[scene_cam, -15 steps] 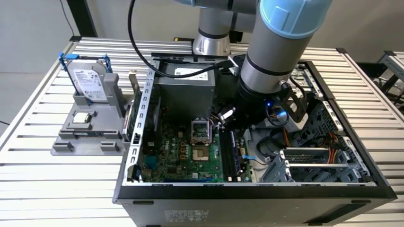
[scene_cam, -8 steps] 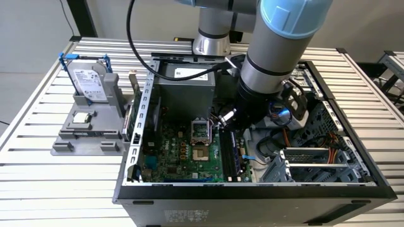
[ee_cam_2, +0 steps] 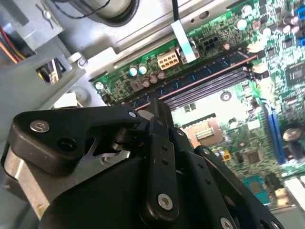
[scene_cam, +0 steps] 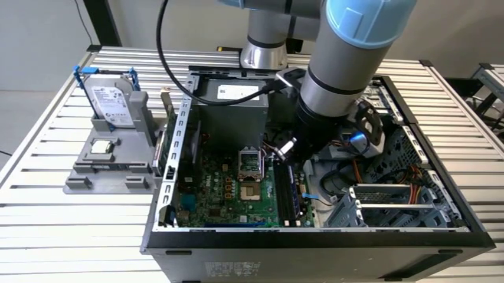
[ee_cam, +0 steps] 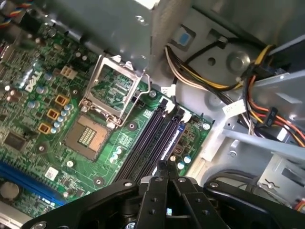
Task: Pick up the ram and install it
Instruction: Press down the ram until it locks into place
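The ram (scene_cam: 290,191) is a long dark stick standing in the memory slot nearest the drive cage, inside the open computer case (scene_cam: 315,236). In the second wrist view the ram (ee_cam_2: 209,76) shows as a row of dark chips along the slot, and in the first wrist view the ram (ee_cam: 172,139) lies beside the empty black slots. My gripper (scene_cam: 285,156) reaches down into the case, shut, with its tips at the far end of the stick's top edge. Both wrist views show the gripper (ee_cam_2: 155,102) (ee_cam: 167,166) with fingers pressed together. I cannot tell whether they touch the stick.
A grey holder (scene_cam: 110,177) at the exterior view's left carries a silver hard drive (scene_cam: 108,100) with blue handles and a small square processor chip (scene_cam: 101,147). The processor socket (scene_cam: 250,171) stands open. Cables (ee_cam: 248,95) and the drive cage (scene_cam: 393,200) crowd the other side.
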### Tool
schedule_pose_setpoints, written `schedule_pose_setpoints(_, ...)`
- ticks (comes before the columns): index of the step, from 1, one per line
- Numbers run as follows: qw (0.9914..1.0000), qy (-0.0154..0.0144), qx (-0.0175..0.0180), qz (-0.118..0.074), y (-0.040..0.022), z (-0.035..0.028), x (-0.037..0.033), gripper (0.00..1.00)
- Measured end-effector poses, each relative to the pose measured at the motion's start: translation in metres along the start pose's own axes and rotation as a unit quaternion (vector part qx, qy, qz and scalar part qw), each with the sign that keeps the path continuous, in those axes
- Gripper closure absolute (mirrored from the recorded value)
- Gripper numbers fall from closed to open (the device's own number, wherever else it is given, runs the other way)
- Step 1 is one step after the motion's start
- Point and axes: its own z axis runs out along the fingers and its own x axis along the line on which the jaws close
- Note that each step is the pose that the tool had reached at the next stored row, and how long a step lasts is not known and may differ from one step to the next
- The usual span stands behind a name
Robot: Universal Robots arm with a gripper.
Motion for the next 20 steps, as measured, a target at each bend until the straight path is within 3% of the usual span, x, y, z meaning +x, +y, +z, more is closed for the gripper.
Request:
schedule_pose_setpoints(5,0.99913,0.0027,-0.0012,-0.042,0.0,0.0,0.0,1.0)
schedule_pose_setpoints(8,0.9978,0.0044,-0.0019,-0.066,0.0,0.0,0.0,1.0)
schedule_pose_setpoints(10,0.99645,0.0056,-0.0025,-0.084,0.0,0.0002,0.0,1.0)
schedule_pose_setpoints(14,0.99276,0.0075,-0.0031,-0.12,-0.0001,0.0007,0.0,1.0)
schedule_pose_setpoints(16,0.99062,0.0062,-0.0016,-0.136,-0.0001,0.0008,0.0,1.0)
schedule_pose_setpoints(20,0.98521,0.0014,0.0029,-0.171,-0.0001,0.0009,0.0,1.0)
